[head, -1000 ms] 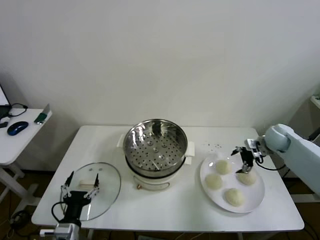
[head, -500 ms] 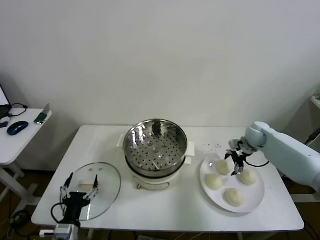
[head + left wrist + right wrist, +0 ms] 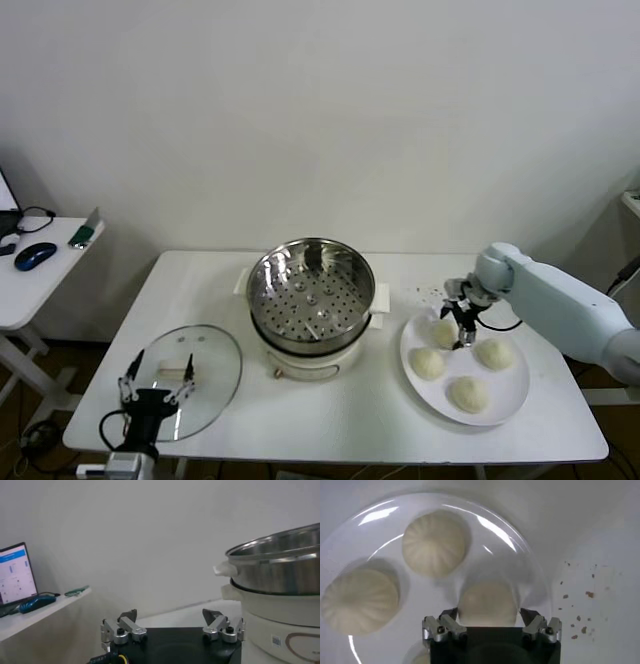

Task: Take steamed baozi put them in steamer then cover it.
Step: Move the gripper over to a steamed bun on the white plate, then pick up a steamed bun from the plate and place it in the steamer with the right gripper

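Right gripper (image 3: 490,622), jaws wide, straddles 1 steamed baozi (image 3: 487,604) on the plate (image 3: 530,560).

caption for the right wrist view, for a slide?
Right gripper straddles one bun on the white plate, fingers either side; two more buns sit beyond.

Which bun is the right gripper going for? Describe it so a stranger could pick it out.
Look right of the steamer to the white plate holding four buns. It is the baozi nearest the steamer at the far rim, the only one with the right gripper straddling it.
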